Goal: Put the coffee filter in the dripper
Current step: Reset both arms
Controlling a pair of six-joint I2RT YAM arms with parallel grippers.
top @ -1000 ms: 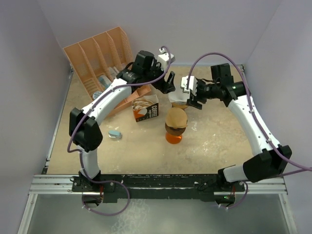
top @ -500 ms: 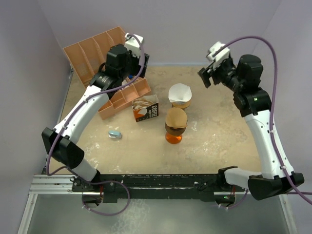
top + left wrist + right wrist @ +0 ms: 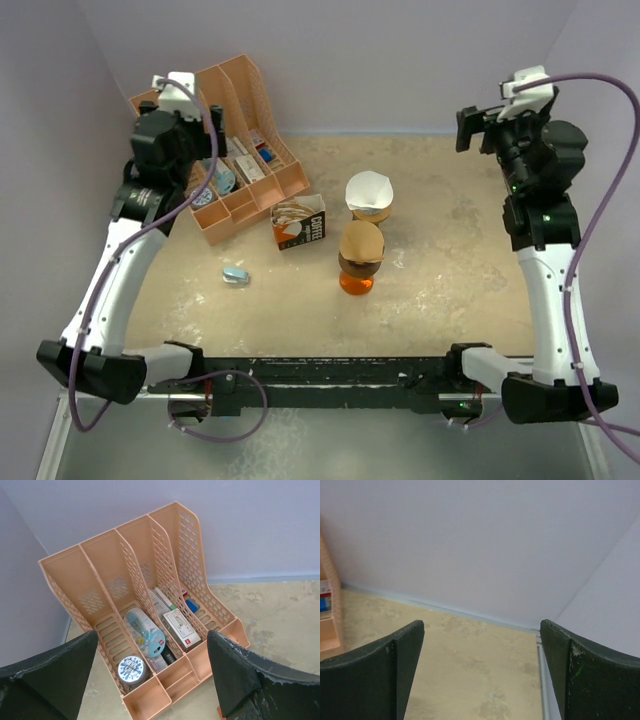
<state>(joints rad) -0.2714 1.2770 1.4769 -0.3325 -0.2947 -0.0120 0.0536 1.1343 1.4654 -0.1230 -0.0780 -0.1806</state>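
Observation:
A white paper coffee filter (image 3: 369,188) stands as an open cone in a tan dripper (image 3: 373,212) at the middle of the table, seen only in the top view. Both grippers are raised and far from it. Pulled back to the far left, my left gripper (image 3: 152,675) looks down at the peach organizer with its jaws wide open and nothing between them. At the far right corner my right gripper (image 3: 482,670) is also open and empty, facing bare table and the back wall.
A peach desk organizer (image 3: 175,670) holding tape, a round tin and small boxes stands at the back left. A coffee filter box (image 3: 300,222) lies in front of it. A brown-topped orange vessel (image 3: 360,257) stands just in front of the dripper. A small blue object (image 3: 235,274) lies to the left.
Both arms have drawn back from the dripper, the left swinging out to the left, the right to the far right corner. Their jaws opened wider. The white filter stayed on the dripper.

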